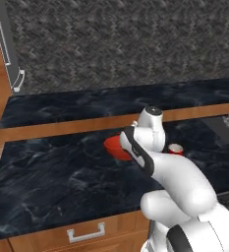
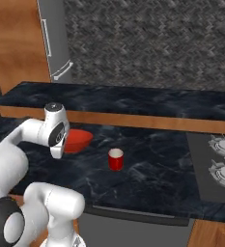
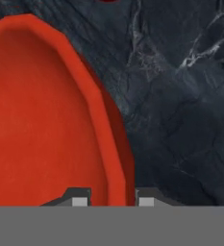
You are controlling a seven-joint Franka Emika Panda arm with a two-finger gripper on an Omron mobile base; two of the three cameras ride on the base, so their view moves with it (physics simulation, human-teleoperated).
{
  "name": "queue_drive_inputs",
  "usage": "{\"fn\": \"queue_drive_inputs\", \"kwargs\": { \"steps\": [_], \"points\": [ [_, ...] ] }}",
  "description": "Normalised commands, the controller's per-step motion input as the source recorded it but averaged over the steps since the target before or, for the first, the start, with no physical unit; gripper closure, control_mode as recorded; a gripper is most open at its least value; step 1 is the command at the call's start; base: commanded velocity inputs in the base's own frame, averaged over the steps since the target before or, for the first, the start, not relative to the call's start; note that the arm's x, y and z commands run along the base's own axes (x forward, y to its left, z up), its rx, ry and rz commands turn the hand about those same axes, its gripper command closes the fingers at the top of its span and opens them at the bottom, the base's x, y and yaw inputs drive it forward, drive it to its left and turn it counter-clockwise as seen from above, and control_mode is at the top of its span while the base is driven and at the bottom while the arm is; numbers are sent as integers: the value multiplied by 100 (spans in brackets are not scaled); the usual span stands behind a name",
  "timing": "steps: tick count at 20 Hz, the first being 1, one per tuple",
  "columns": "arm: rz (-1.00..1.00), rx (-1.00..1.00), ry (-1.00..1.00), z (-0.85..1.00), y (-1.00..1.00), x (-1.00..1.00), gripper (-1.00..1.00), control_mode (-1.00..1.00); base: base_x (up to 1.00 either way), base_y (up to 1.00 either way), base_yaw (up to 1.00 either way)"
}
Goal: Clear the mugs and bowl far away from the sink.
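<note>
Bowl [image 2: 77, 140] sits on counter [image 2: 152, 169], left of centre frame; mug [image 2: 116, 159] stands apart to its lower right; stovetop [image 2: 220, 164] occupies the right edge.

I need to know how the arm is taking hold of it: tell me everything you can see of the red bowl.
The bowl is wide, shallow and glossy red-orange, plain, with a faceted rim and an empty inside. It sits upright on the dark marbled counter, left of a small red cup and apart from it. In the hand view its rim runs between the two fingertips of the gripper, one inside and one outside the wall; whether they press it cannot be told.
</note>
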Motion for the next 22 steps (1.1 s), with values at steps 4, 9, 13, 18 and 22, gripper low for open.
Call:
{"fn": "queue_drive_inputs", "kwargs": {
  "steps": [4, 9, 13, 18, 22],
  "points": [
    [0, 0, 6, -45, 6, 72, 100, -100, 0, 0, 0],
    [0, 0, 8, -42, 2, 61, 100, -100, 0, 0, 0],
    [0, 0, 13, -50, 0, 49, 100, -100, 0, 0, 0],
    [0, 0, 14, -54, 0, 25, 100, -100, 0, 0, 0],
    [0, 0, 16, -52, 6, 9, -100, -100, 0, 0, 0]
  ]
}}
